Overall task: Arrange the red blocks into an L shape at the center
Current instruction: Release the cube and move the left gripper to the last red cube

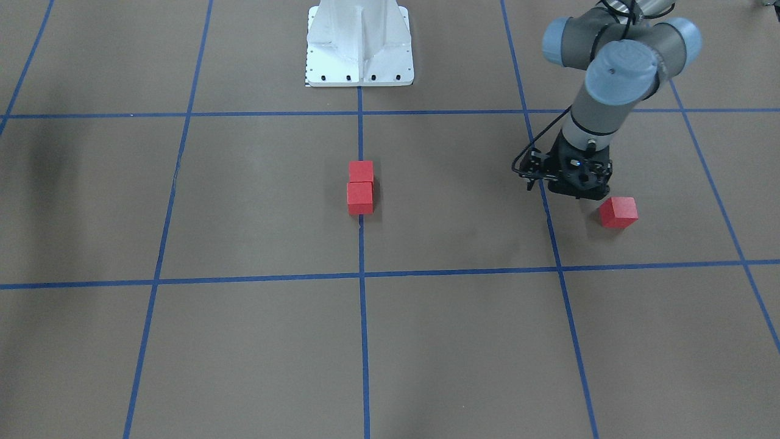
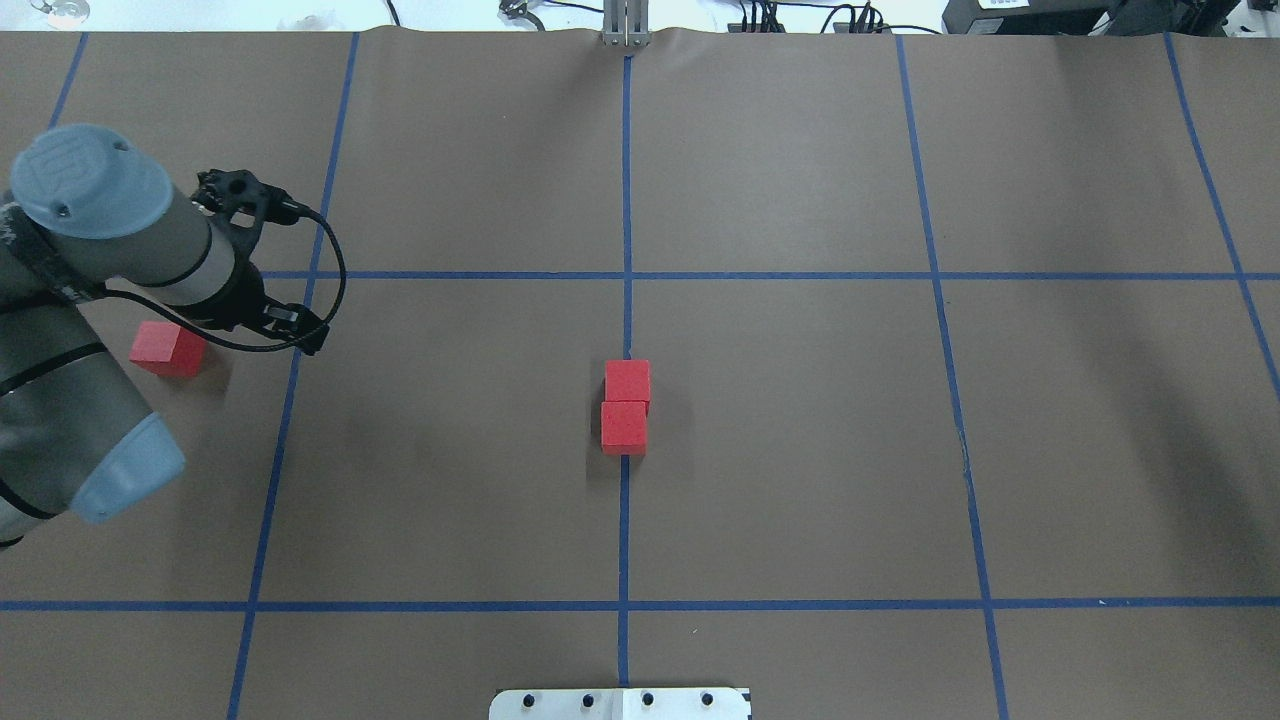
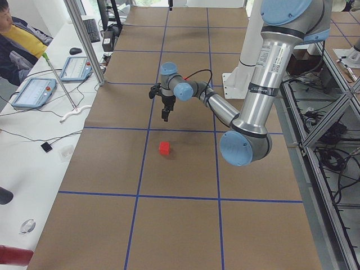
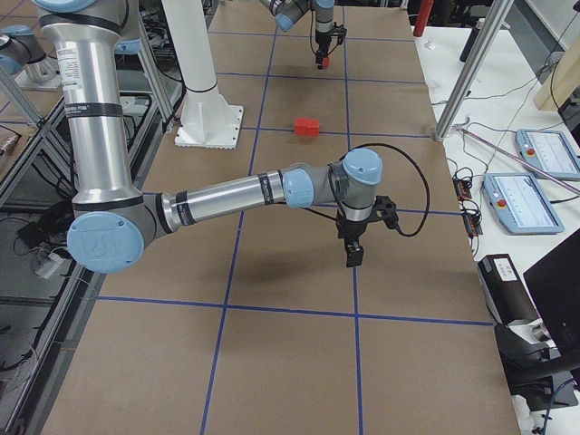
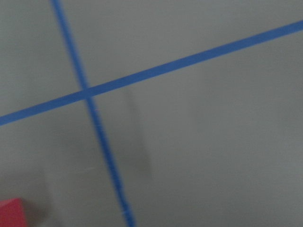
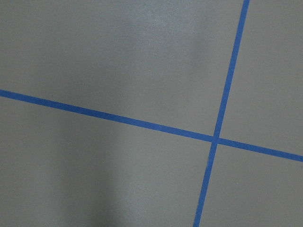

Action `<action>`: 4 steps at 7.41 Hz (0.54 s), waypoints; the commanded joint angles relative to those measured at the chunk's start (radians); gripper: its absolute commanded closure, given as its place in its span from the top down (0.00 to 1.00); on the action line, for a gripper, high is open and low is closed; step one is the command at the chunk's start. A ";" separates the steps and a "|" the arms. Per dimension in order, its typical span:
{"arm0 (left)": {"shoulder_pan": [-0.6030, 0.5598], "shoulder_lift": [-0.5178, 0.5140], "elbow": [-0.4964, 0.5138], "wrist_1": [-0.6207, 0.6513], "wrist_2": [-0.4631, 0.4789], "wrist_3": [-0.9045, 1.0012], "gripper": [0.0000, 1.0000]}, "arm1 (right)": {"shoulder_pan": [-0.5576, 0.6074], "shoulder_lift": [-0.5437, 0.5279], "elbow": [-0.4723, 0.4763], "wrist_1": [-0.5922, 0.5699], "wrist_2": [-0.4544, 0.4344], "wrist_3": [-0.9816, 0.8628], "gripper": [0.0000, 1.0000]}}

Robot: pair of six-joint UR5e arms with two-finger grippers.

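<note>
Two red blocks [image 2: 627,381] touch end to end on the middle tape line [image 2: 625,200], frame centre. Third block [image 2: 167,348] lies at frame left, near the left gripper [image 3: 165,116], untouched. Right gripper [image 4: 352,256] hovers above the tabletop [image 4: 272,362]. Opening of the fingers, both grippers: cannot tell

It was a robotics lab: industrial arms [image 4: 227,195] on a white metal base [image 1: 359,55] stood over a brown surface [image 2: 800,450] gridded with blue tape [image 2: 624,550]. Around it were aluminium frame posts [image 4: 471,63], teach pendants [image 4: 526,201], a white bench [image 3: 34,140], loose cables [image 3: 332,169] and a seated person [image 3: 22,42].
</note>
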 commanded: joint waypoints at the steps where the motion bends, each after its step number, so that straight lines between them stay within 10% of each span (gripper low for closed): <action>1: -0.069 0.099 0.001 -0.012 -0.008 0.005 1.00 | 0.000 0.000 0.000 0.000 0.000 0.000 0.99; 4: -0.129 0.167 0.013 -0.085 -0.166 0.023 1.00 | 0.000 0.002 0.002 0.000 0.000 0.000 0.99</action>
